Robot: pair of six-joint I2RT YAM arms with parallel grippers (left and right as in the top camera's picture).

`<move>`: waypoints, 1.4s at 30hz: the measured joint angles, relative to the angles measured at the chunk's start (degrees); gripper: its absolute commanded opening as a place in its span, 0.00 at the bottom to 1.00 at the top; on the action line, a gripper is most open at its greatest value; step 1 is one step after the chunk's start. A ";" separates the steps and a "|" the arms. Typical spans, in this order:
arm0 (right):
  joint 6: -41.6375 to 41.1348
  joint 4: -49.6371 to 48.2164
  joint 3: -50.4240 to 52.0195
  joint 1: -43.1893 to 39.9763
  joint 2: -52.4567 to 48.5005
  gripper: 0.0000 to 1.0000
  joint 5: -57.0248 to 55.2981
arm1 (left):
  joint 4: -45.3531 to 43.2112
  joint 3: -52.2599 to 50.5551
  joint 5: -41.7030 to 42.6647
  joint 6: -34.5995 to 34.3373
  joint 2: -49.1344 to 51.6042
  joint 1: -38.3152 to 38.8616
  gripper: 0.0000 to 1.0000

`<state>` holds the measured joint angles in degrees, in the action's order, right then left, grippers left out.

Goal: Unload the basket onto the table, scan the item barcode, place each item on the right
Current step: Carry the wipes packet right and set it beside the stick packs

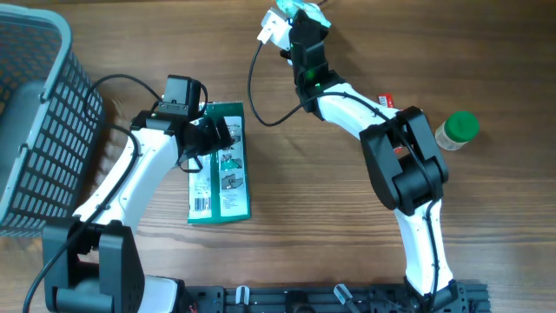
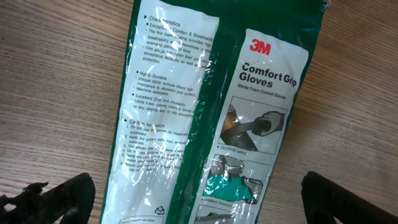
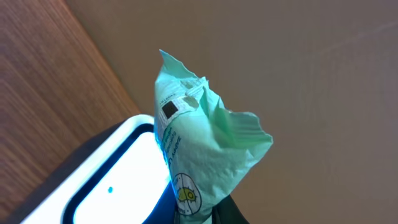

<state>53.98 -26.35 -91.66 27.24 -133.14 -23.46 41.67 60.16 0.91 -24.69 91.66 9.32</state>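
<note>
Mint packet (image 3: 205,143) pinched in right fingers (image 3: 233,216) over scanner (image 3: 118,180); left fingers (image 2: 62,196) open above gloves pack (image 2: 186,93).

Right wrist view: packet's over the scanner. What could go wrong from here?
1. The green packet is crumpled, and its small black code sits by a fold, seemingly not facing the scanner: the read may fail.
2. The right jaws pinch only the packet's lower end, so the thin film might slip or flop.
3. The glove pack lies flat and glossy under the open left jaws: an awkward pick next.
</note>
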 measured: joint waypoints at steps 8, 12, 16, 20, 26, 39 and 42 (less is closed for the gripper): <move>-3.41 0.50 0.00 0.26 0.00 0.04 -0.66 | -0.39 -0.02 0.00 0.00 0.00 0.00 1.00; -4.31 0.59 0.00 0.17 0.50 0.04 -0.81 | -0.39 -0.02 0.00 0.00 0.00 0.00 1.00; -7.19 3.13 0.11 -0.50 4.76 0.04 -0.70 | -0.39 -0.02 0.00 0.00 0.00 0.00 1.00; -12.50 13.09 0.13 -1.90 15.02 0.04 0.00 | -0.42 -0.02 0.00 0.00 0.00 0.00 1.00; -24.94 44.19 -1.01 -7.10 32.28 0.04 6.21 | -0.48 -0.13 -0.17 0.00 0.00 0.00 1.00; -46.82 86.71 6.78 -20.06 31.91 0.20 22.29 | -0.57 -0.22 -0.17 0.00 0.00 0.00 1.00; -48.06 86.33 10.23 -21.35 31.02 0.30 22.86 | -0.57 -0.22 -0.17 0.00 0.00 0.00 1.00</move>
<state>5.91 59.99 -81.43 5.89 -102.13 -0.60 41.10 59.94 0.73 -24.69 91.66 9.32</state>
